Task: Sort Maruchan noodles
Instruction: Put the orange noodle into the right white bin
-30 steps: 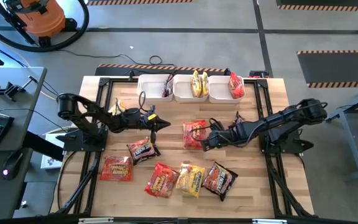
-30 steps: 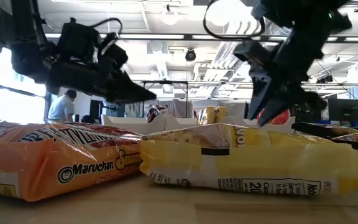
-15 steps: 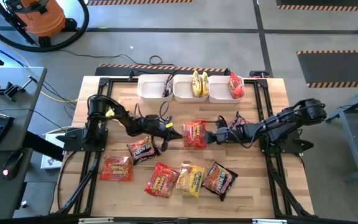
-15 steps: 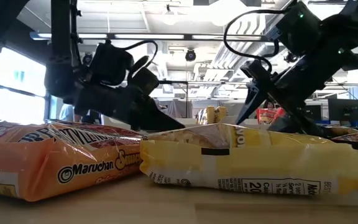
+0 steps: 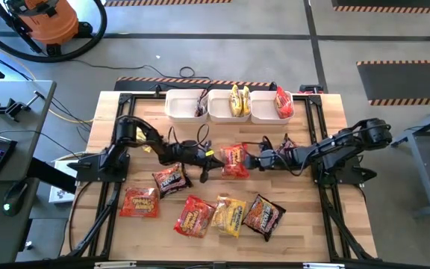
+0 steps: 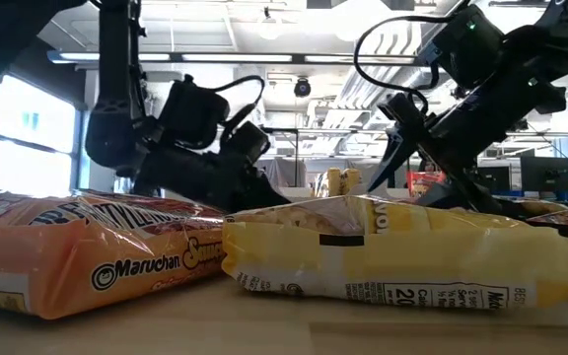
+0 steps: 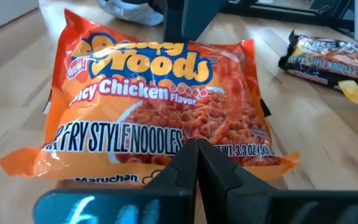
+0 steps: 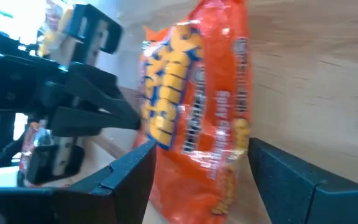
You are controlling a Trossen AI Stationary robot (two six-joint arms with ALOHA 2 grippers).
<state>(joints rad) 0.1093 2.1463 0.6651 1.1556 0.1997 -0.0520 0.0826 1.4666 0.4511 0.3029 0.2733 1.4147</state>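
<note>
right tool (image 5: 249,162) straddling orange packet (image 5: 234,161)

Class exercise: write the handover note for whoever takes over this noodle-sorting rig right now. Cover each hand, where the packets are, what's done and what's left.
Left hand: shut, empty, at the left edge of the orange packet mid-table.
Right hand: open, straddling that packet's right edge.
Done: back bins hold a dark packet, yellow packets and a red packet.
Left: the orange packet plus five loose packets along the table's front and one by each arm.
</note>
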